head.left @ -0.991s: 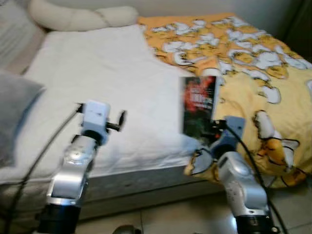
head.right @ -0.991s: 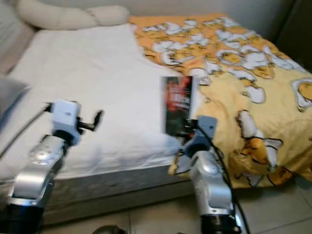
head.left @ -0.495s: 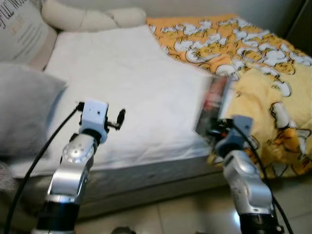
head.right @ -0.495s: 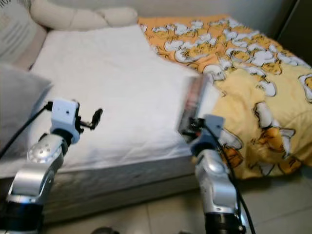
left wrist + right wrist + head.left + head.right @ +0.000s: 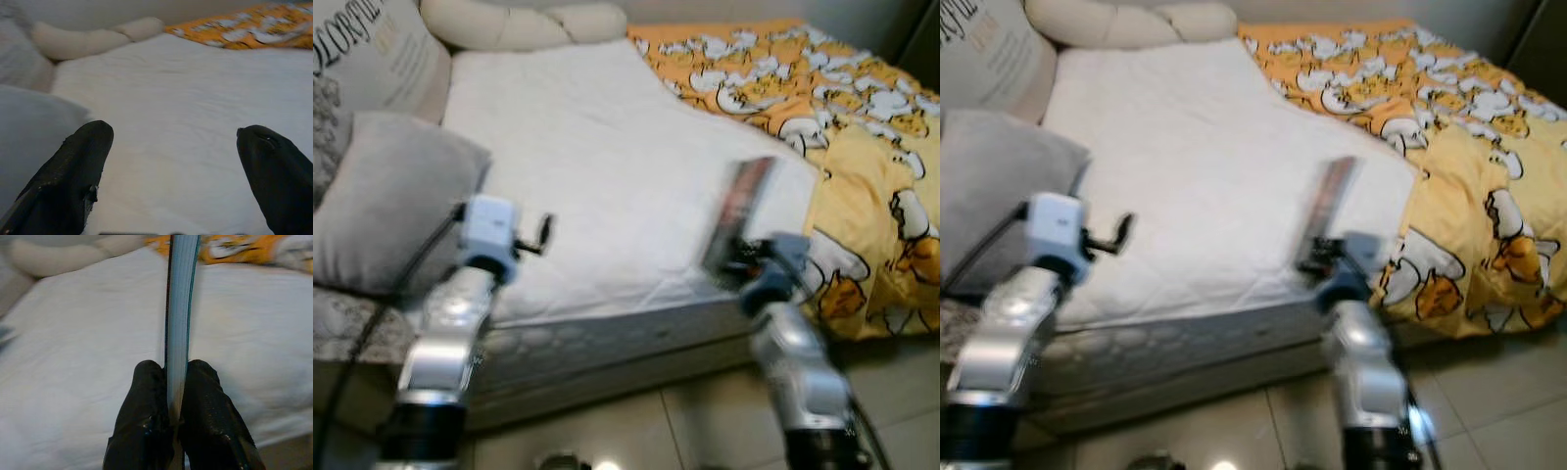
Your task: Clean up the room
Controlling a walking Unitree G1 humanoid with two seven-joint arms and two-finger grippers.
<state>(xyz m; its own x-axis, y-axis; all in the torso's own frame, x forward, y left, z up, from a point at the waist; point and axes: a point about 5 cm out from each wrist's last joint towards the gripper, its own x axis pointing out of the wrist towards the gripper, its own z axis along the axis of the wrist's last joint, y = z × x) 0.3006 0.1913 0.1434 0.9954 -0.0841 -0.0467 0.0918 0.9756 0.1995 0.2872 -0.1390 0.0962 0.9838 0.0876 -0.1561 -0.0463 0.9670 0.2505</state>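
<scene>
Book (image 5: 180,308) edge-on, right gripper (image 5: 175,396) clamped, bed (image 5: 607,186) edge

The white sheet (image 5: 607,166) on the bed (image 5: 607,343) lies open and flat across the middle, with bare room ahead of both arms. On the robot's left a grey pillow (image 5: 391,201) and a printed cushion (image 5: 377,59) crowd that side, just beside the left pincer (image 5: 173,171), whose fingers stand wide apart over bare sheet. A long cream bolster (image 5: 524,22) bounds the far end. On the right, the bunched yellow blanket (image 5: 862,147) rises beside the right pincer (image 5: 173,406), which clamps an upright book (image 5: 736,211).
</scene>
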